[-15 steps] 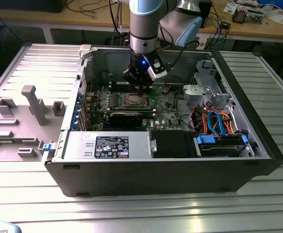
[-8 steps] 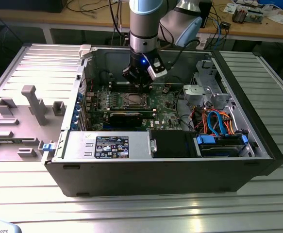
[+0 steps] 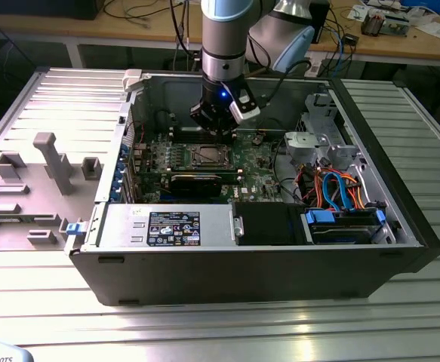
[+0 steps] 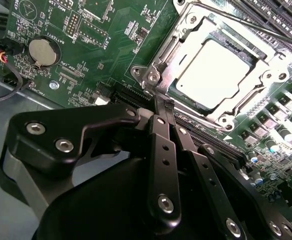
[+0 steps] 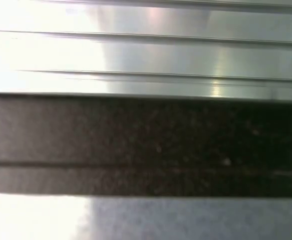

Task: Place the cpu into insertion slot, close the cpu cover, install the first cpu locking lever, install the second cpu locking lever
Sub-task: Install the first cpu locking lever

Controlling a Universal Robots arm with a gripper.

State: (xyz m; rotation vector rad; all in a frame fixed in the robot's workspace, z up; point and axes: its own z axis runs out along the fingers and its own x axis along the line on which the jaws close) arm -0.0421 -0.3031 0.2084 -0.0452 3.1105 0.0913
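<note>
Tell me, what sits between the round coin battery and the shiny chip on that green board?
In the second wrist view, between the coin battery and the cpu lies bare green motherboard with tiny soldered parts, then the cpu cover framing the chip.

From my console, the exterior view is evenly lit and sharp; the ribbed metal table [image 3: 204,324] takes a pale sheen toward the near edge, while the open computer case [image 3: 265,256] interior sits in moderate shadow. A blue indicator light [image 3: 225,93] glows on the arm's wrist. In the second wrist view, the cpu [image 4: 213,67] top is washed out by glare, and the gripper [image 4: 162,107] linkage is dark but sharp. The first wrist view is blurred throughout: overexposed bright bands around a dark grainy band.
</note>
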